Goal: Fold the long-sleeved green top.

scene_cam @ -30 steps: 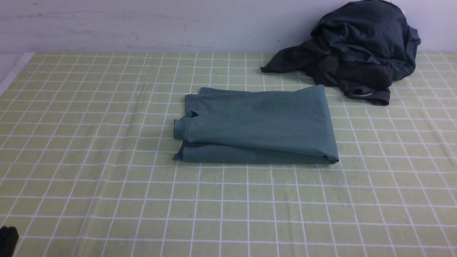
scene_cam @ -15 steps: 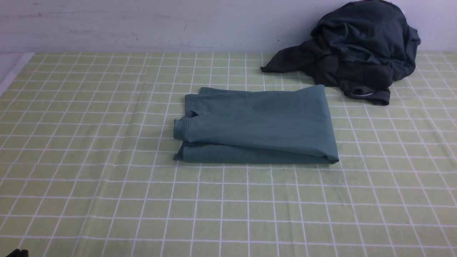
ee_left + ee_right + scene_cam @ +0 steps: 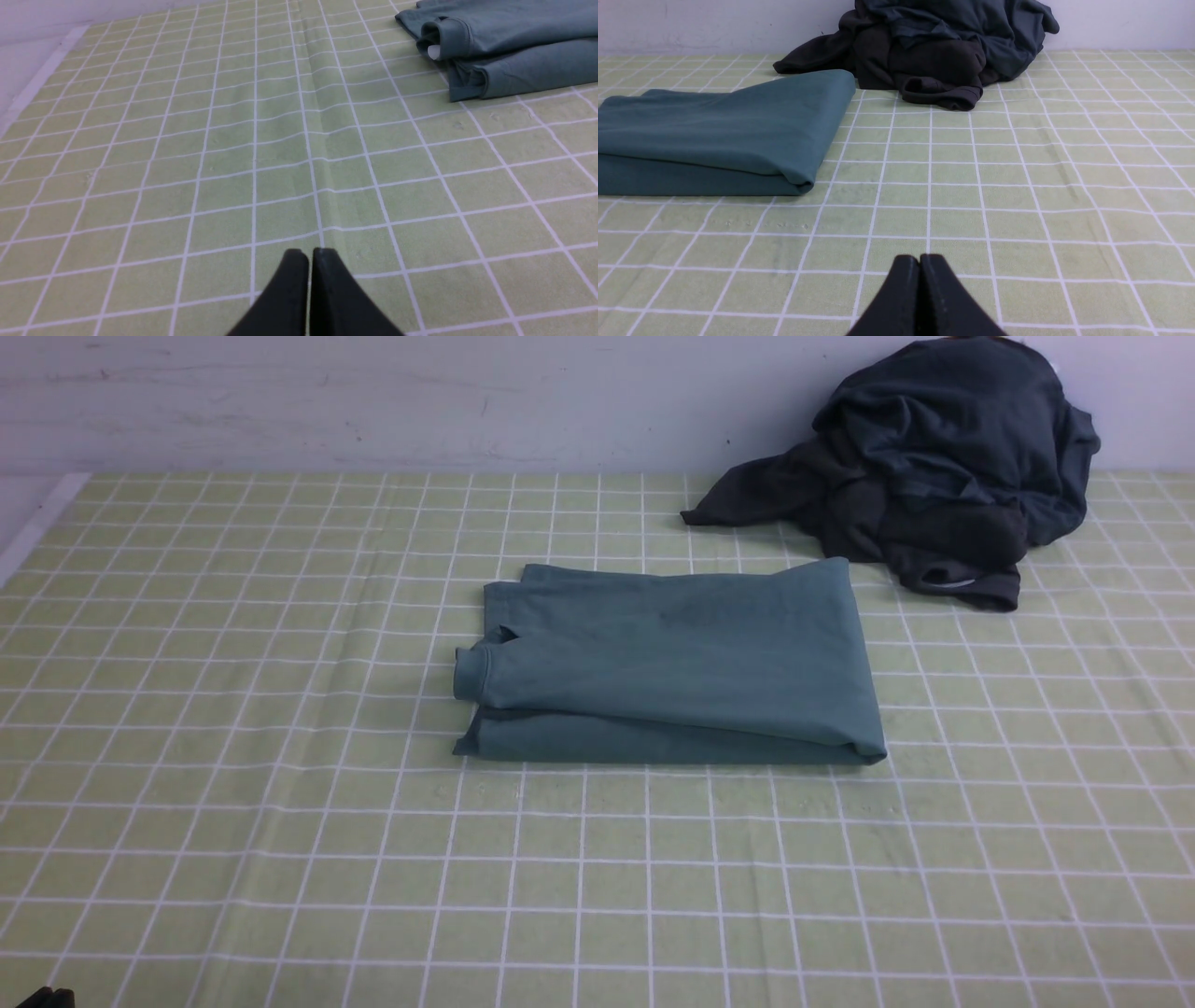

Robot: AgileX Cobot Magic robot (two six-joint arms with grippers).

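Tablecloth [image 3: 233, 821] first, green check w/ white grid, covering the whole work surface; I see one only, w/ a lengthwise crease showing in the left wrist view; next in size, dark grey heap [image 3: 934, 467] at the far right against the wall, crumpled; I'd guess it's parked there to keep it clear of the work area; looks like more than one garment in it but I can't count them apart; then the green long-sleeved top [image 3: 672, 663], one of it, lying roughly mid-table, a bit toward the far side, just beside the heap's near edge but apart from it as far as I can tell; it's a flat layered rectangle, neat fold edge on the robot's right, collar rolled at the left end w/ a bit of white label peeping out in the left wrist view; sleeves not visible, presumably tucked inside; I judge the fold is done or v. nearly so, nothing obvious left to tidy; smallest, two pincers; left gripper [image 3: 309, 254] low over bare cloth on the near left, tips pressed together, nothing pinched; right gripper [image 3: 919, 259] same on the near right, tips pressed together, empty; both sit well apart from the top, which reads to me as parked clear of finished work.
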